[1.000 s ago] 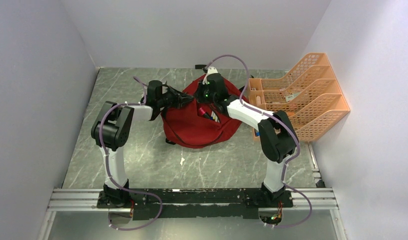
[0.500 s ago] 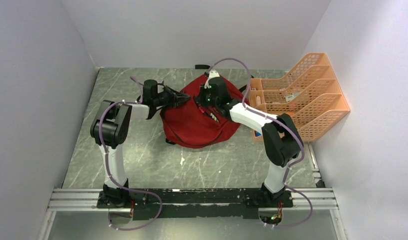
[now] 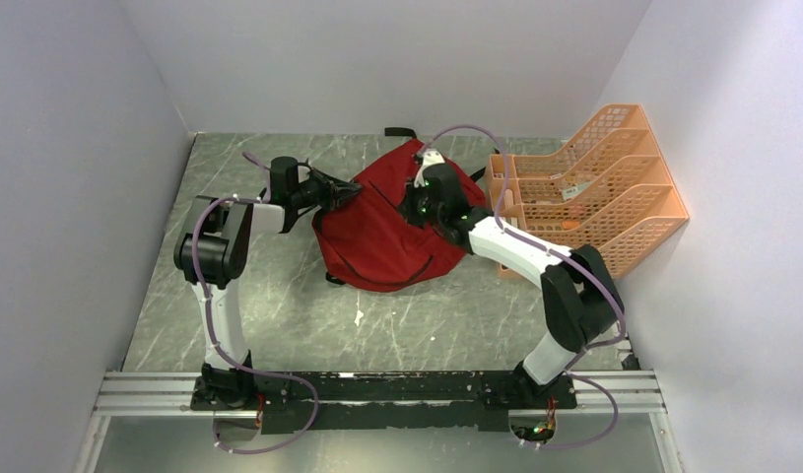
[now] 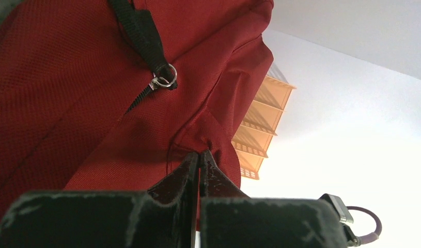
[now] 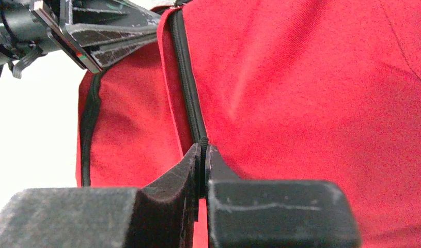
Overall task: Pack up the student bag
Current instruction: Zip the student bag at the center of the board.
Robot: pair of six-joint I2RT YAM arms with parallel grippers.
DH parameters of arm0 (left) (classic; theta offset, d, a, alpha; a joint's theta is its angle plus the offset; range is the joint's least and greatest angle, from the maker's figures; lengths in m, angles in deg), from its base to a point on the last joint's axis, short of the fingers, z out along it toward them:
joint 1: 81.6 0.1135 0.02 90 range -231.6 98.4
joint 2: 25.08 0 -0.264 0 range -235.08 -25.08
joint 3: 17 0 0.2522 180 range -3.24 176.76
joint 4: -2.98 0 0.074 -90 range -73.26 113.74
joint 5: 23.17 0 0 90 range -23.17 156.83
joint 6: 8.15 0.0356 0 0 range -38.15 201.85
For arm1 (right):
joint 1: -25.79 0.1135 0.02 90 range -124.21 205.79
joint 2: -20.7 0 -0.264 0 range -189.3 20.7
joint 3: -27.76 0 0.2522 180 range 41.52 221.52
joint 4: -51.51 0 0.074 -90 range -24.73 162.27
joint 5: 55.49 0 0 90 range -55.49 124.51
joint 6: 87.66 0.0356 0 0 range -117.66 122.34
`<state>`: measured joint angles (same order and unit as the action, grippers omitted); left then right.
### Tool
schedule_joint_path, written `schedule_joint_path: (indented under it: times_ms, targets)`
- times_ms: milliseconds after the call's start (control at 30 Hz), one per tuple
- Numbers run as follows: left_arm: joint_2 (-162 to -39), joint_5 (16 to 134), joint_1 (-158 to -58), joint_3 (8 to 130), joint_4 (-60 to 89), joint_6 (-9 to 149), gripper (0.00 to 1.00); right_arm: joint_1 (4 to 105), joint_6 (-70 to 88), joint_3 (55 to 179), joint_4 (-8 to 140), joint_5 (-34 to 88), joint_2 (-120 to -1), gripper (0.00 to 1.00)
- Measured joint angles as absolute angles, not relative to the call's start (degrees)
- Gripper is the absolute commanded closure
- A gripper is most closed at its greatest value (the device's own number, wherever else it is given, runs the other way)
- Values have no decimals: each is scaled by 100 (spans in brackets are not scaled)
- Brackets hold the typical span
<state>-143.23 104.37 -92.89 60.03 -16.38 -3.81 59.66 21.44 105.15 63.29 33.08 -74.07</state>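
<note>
The left gripper (image 4: 199,155) is seen clenched on a fabric fold at the left edge of the student bag (image 3: 377,246), which is set mid-table, towards the back wall. The right gripper (image 5: 204,151) is clamped on its black zipper line (image 5: 190,103). An orange file organizer (image 3: 599,187) is stood just beside the bag's right edge, and grey table (image 3: 279,315) is shown between bag and arm bases.

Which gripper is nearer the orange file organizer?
Right. The right gripper grips the student bag near its middle, toward the file organizer; the left gripper grips the bag's opposite edge, farther away.
</note>
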Motion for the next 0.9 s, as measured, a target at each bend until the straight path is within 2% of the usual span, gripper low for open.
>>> schedule_joint_path:
  times_ms: [333, 833, 900]
  targets:
    - [-14358, 10439, -9226, 6003, -1632, -296, 95, 5966, 2323, 9788, 6753, 4138, -6416, 100]
    - [-14364, 10577, -9138, 6003, -1476, -115, 95, 5992, 2627, 9528, 7422, 5026, -6218, 100]
    - [-14364, 10612, -9129, 6003, -1492, -80, 95, 5992, 2631, 9525, 7448, 5017, -6218, 94]
